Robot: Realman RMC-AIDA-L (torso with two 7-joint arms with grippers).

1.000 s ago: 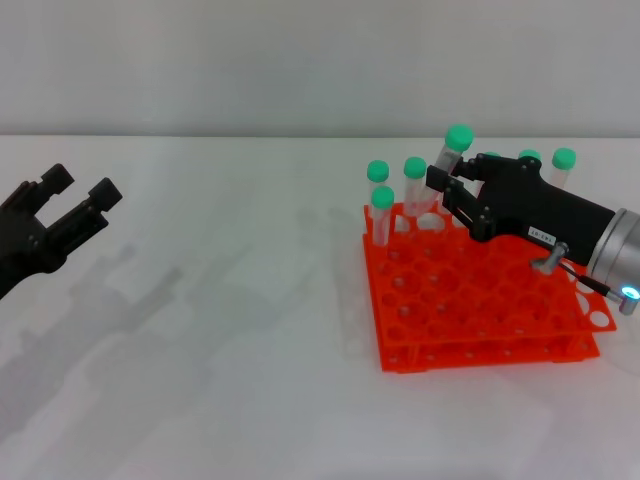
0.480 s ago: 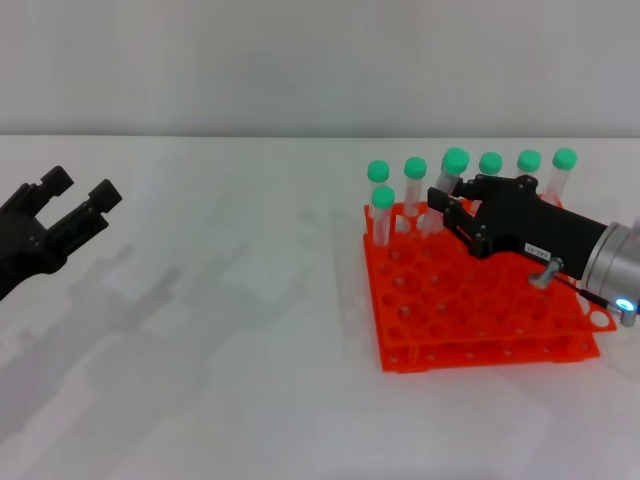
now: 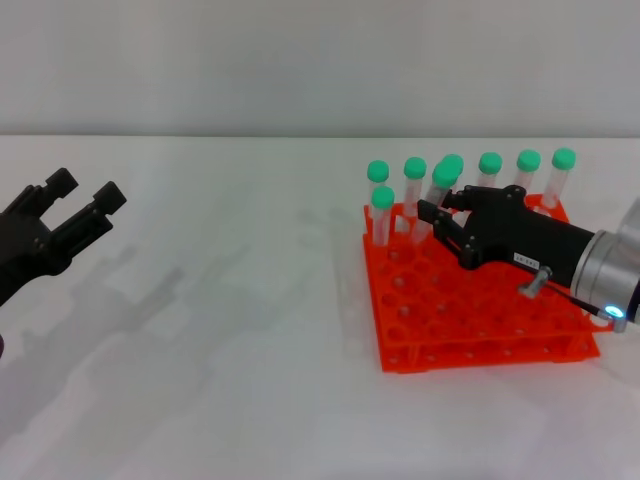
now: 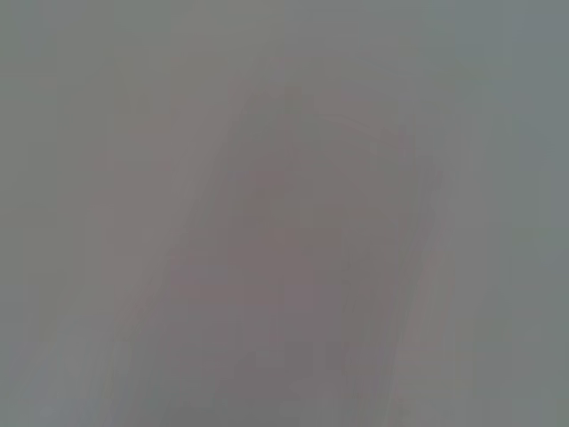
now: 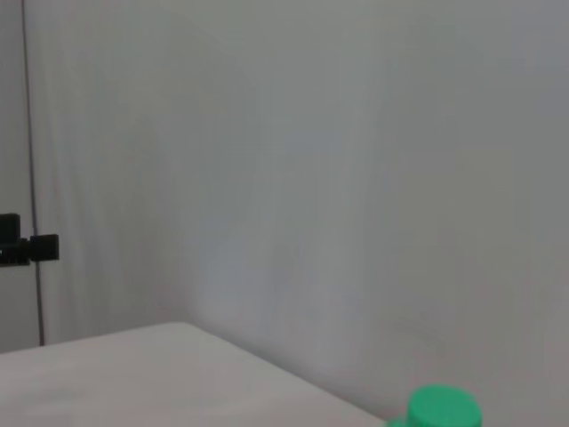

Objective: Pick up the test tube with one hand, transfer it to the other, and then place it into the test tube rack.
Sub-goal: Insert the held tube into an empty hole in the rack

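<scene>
The white desk (image 3: 250, 380) spreads bare across the near part of the head view. On its right side stands the bright orange two-tier plastic rack with a grid of round holes (image 3: 480, 320). Over the rack reaches the right pincer (image 3: 437, 222), black, two-fingered, carrying a small white label on a silver wrist with a bluish light. It is clenched around the slim clear plastic test tube with the green screw cap (image 3: 443, 183), gripping the tube's body just below the cap. The tube stands nearly upright, leaning slightly, its cap above the fingers and its lower part showing below them, down among the holes near the rack's far left part; whether its tip sits inside a hole cannot be told. Other green-capped clear tubes (image 3: 490, 172) stand upright along the rack's far row and at its far left corner. At the left edge, well apart from the rack, the left pincer (image 3: 82, 202), black, hangs above the desk with its fingers spread and holding nothing.
</scene>
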